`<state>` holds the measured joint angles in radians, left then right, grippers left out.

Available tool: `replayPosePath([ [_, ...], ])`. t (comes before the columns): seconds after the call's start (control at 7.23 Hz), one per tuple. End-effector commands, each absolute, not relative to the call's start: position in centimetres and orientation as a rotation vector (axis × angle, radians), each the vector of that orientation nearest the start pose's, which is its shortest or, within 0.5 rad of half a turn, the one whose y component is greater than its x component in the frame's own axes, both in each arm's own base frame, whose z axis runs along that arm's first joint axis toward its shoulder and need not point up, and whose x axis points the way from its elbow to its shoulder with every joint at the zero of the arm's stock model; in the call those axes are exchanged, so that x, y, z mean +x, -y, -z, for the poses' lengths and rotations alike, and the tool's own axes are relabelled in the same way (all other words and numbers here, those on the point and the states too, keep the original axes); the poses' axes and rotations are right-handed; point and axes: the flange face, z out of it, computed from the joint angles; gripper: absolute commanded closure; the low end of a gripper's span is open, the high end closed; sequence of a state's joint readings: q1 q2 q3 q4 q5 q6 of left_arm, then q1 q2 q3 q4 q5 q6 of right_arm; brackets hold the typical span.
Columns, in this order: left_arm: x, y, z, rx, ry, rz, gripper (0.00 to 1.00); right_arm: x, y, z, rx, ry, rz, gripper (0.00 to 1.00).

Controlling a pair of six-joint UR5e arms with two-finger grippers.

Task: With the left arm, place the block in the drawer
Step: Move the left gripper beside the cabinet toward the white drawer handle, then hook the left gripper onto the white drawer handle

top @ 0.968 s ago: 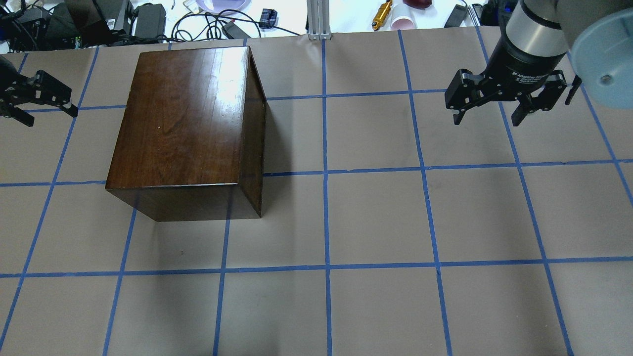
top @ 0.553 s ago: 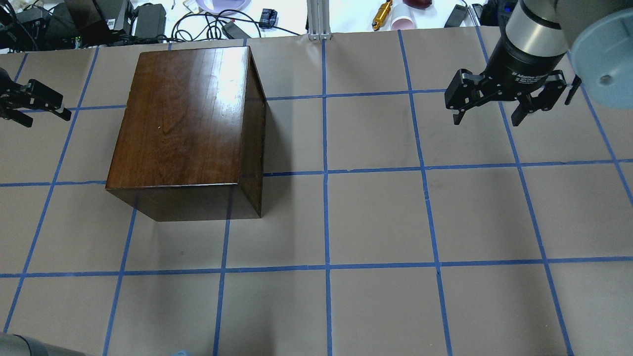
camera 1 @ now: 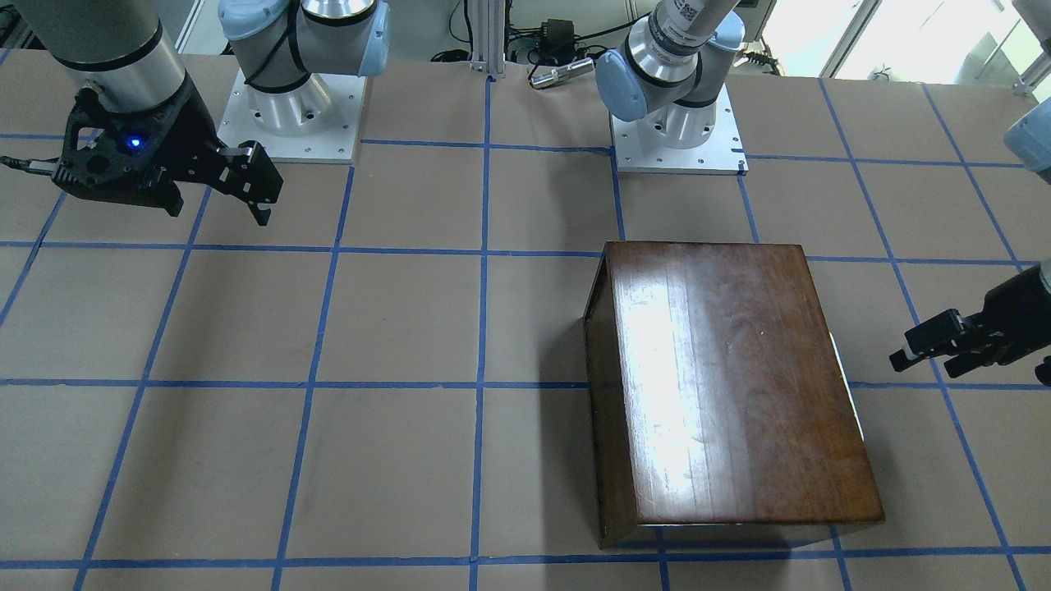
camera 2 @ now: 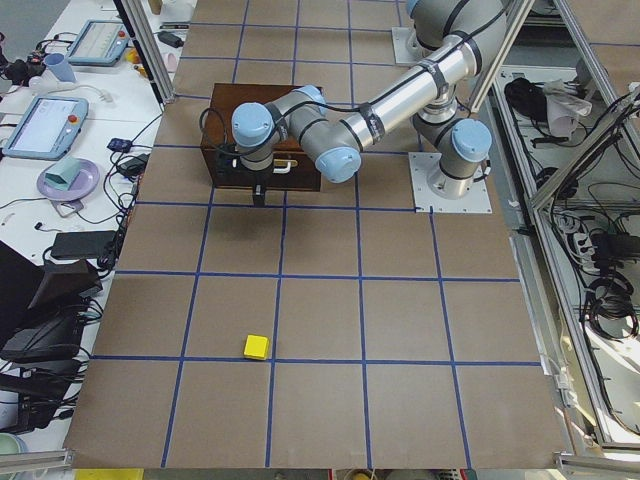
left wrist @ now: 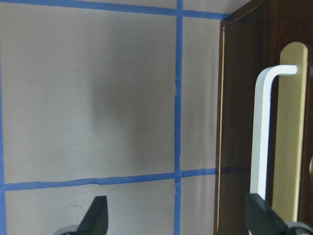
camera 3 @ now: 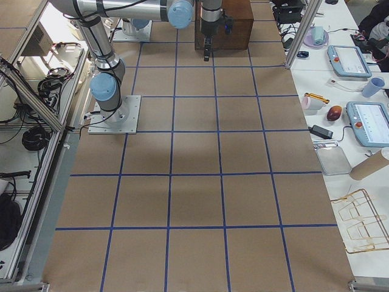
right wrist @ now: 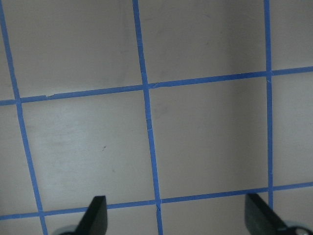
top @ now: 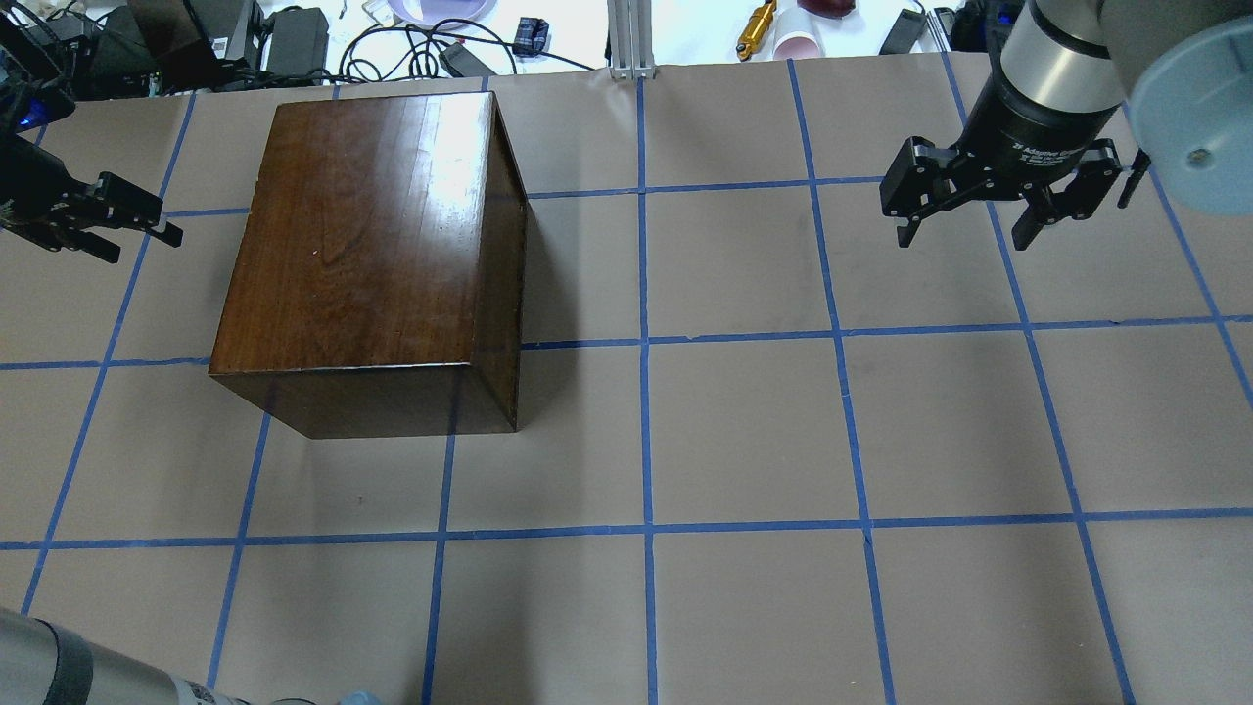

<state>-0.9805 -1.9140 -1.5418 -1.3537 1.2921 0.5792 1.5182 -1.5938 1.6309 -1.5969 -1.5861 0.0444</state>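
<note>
Hovering at the handle side of the box (top: 362, 225), the left fingers (left wrist: 98, 218) are spread wide, well above the counter (top: 744, 431) and pointed nearly straight down. The drawer (left wrist: 239, 122) is shut flush, with only its dark front panel showing. One tip is out over bare paper, the other is level with the white handle (left wrist: 261, 137) on its brass plate (left wrist: 289, 147), close but not yet around it. That fits, I'd say: nothing goes in until the drawer comes out, so the handle looks like the first target. The block (camera 2: 256, 346) lies alone on the counter, well apart from the box and untouched. The right fingers (right wrist: 95, 218) hang wide and empty over open grid squares far across the counter, parked out of the way by my reading.
</note>
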Motion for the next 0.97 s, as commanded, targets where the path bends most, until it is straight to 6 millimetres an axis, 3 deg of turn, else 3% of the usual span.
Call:
replayPosePath([
  [0.0,19.8,59.8,-31.6,-0.053,-3.506,0.122,0.00,10.7,48.7,-47.2,0.152,-3.153,-0.017,0.00],
  [0.83,18.7,61.0,-28.4,0.096,-3.589,0.134,0.00,10.7,48.7,-47.2,0.152,-3.153,-0.017,0.00],
])
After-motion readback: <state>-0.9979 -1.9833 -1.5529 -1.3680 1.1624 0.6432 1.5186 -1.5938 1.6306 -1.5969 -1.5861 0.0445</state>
